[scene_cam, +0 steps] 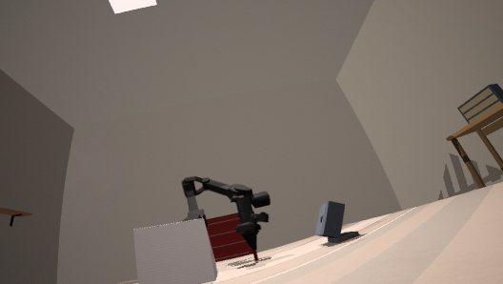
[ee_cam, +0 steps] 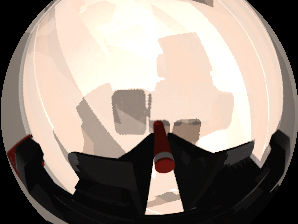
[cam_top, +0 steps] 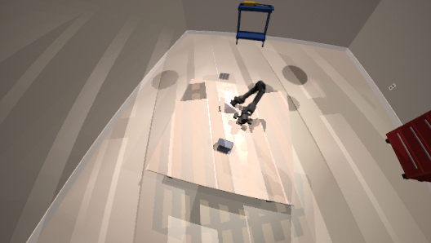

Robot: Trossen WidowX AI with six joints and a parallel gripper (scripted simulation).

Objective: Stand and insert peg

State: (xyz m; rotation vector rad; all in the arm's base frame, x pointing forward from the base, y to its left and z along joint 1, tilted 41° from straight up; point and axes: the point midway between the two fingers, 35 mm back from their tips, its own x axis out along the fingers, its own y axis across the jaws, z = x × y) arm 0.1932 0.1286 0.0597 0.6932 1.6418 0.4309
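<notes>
The red peg (ee_cam: pixel 164 165) (scene_cam: pixel 255 256) stands about upright, its banded end up towards the wrist camera and its plain end down at the table. The pale band shows just below the top end in the wrist view. My gripper (ee_cam: pixel 160 137) (scene_cam: pixel 254 250) points down and is shut on the peg, one dark finger on each side. Whether the plain end touches the table (cam_top: pixel 184 155) is too small to tell. The blue-grey sloped panel (cam_top: pixel 225 145) (scene_cam: pixel 335 219) stands apart from the gripper; its hole (scene_cam: pixel 321 219) shows as a small dark spot in the exterior view.
A pale box (scene_cam: pixel 176 253) (cam_top: pixel 229 108) stands near the arm and hides part of its base in the exterior view. A small dark upright thing (cam_top: pixel 219 108) is beside that box. A blue cart (cam_top: pixel 251 36) and a red drawer cabinet (cam_top: pixel 414 147) stand off the table.
</notes>
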